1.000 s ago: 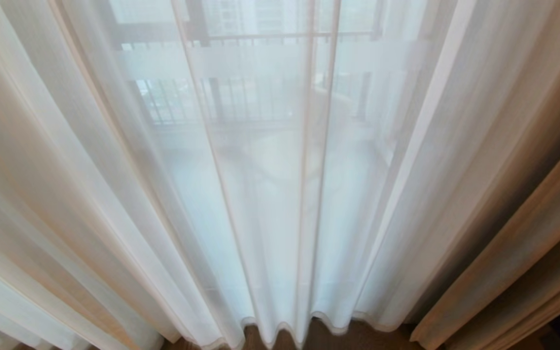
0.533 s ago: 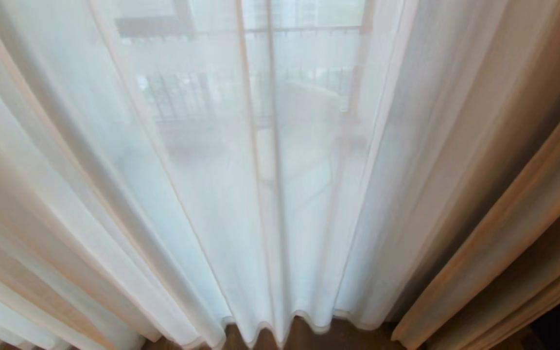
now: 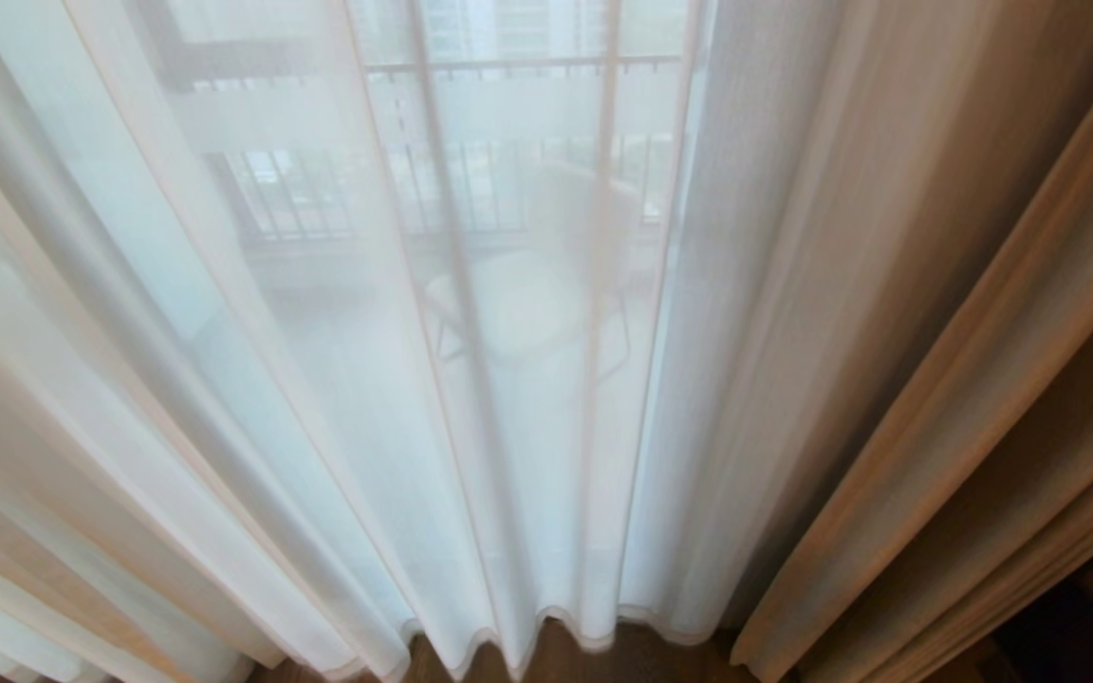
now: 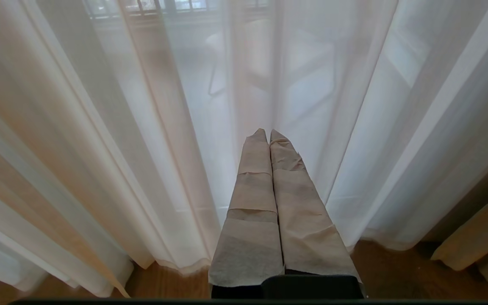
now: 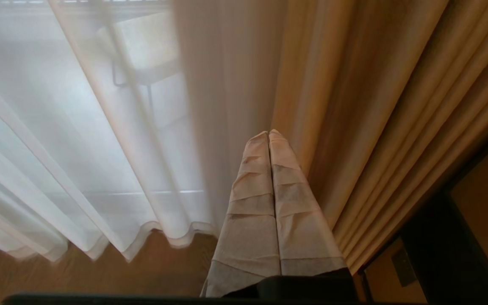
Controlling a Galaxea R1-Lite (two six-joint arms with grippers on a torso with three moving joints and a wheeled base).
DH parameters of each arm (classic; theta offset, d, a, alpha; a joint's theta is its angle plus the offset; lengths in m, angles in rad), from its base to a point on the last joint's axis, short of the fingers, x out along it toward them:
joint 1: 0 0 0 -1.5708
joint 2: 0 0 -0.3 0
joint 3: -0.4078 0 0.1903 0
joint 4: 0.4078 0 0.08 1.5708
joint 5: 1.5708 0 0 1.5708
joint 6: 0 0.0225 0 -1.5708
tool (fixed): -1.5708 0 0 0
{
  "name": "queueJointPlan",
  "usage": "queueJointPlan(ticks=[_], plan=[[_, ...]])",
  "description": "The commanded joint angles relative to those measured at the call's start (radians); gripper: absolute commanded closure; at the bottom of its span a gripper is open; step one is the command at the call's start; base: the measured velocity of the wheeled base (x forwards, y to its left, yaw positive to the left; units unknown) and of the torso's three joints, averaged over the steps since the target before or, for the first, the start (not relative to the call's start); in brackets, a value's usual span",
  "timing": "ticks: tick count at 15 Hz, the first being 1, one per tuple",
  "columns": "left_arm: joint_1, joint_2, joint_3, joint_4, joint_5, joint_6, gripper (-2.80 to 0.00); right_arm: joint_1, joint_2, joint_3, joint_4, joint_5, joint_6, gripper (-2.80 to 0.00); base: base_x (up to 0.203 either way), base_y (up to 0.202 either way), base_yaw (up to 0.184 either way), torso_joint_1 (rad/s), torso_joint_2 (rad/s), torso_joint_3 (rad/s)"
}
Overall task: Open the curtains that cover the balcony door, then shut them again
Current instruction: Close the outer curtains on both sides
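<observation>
Sheer white curtains hang to the floor across the whole head view, drawn shut. Heavy beige curtains are bunched at the right. Through the sheer I make out the balcony door with its frosted horizontal band. Neither arm shows in the head view. My left gripper, its fingers wrapped in tan tape, is shut and empty, pointing at the sheer curtains without touching them. My right gripper is likewise shut and empty, in front of the edge where the sheer meets the beige curtains.
Brown wooden floor shows below the curtain hems. A pale chair and a railing stand outside on the balcony behind the glass. A dark frame or wall edge lies right of the beige drapes.
The whole head view has shifted: the beige drapes take up more of the right side and the balcony chair now sits behind the sheer's middle. The camera moved, not the curtains.
</observation>
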Motion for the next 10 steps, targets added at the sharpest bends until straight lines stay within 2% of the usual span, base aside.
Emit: queueJointPlan(ticks=[1, 10], plan=[[0.0, -0.002, 0.0, 0.0, 0.0, 0.0, 0.0, 0.0, 0.001, 0.0, 0.0, -0.001, 0.0, 0.0, 0.0, 0.0, 0.0, 0.0, 0.0, 0.0], [0.0, -0.002, 0.0, 0.0, 0.0, -0.001, 0.0, 0.0, 0.001, 0.0, 0.0, -0.001, 0.0, 0.0, 0.0, 0.0, 0.0, 0.0, 0.0, 0.0]])
